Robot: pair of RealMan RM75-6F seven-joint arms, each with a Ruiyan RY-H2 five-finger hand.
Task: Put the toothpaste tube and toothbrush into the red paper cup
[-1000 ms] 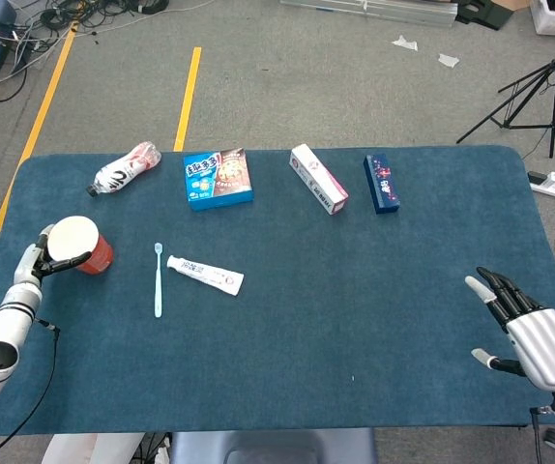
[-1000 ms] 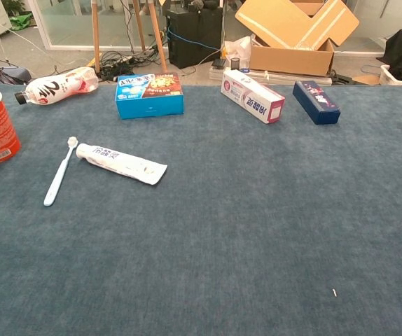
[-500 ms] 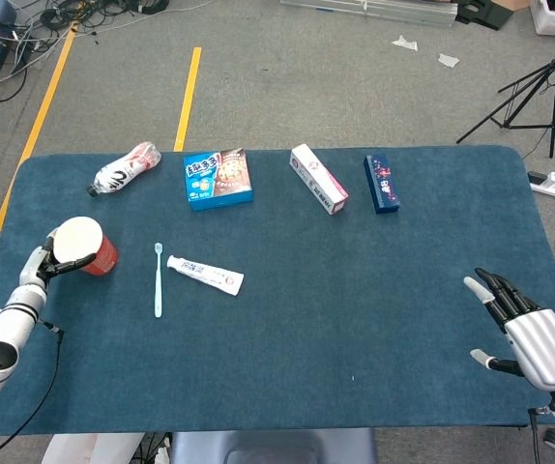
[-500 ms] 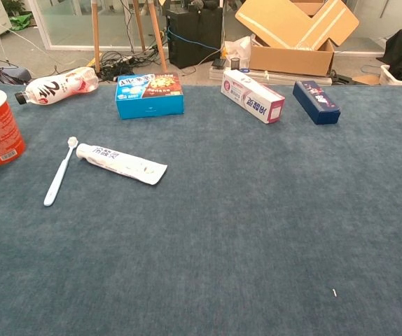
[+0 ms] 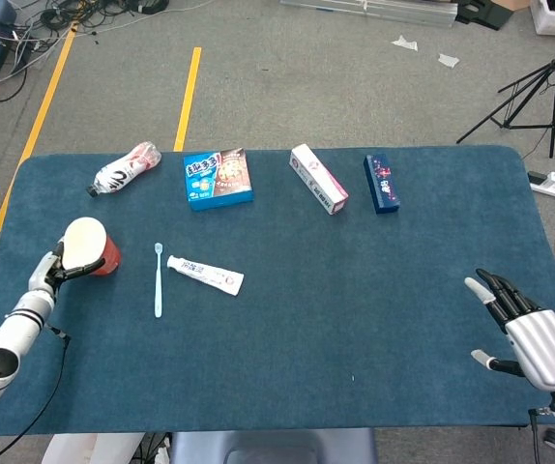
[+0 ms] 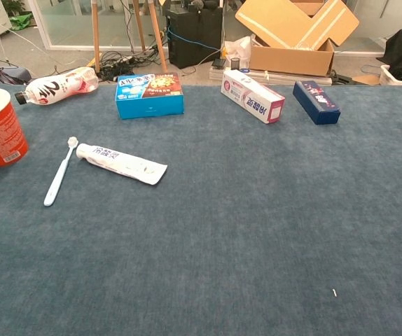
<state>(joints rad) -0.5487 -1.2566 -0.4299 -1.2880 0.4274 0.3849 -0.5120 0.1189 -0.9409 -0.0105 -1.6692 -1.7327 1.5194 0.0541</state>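
Left hand (image 5: 53,271) is open against the red cup (image 5: 89,248) at the left side of the blue table (image 5: 374,290) — cup upright, a dark fingertip hooked over its rim in the chest view. Just to the right of the cup lies the toothbrush (image 5: 158,280), flat on the cloth, and the toothpaste tube (image 5: 205,275) lies beside it, cap end close to the brush head. Over on the right edge, the right hand (image 5: 529,333) hovers with fingers spread, holding nothing. Along the back: a plastic bottle (image 5: 123,169) on its side, a blue snack box (image 5: 218,178), a white carton (image 5: 318,179) and a dark blue box (image 5: 381,183).
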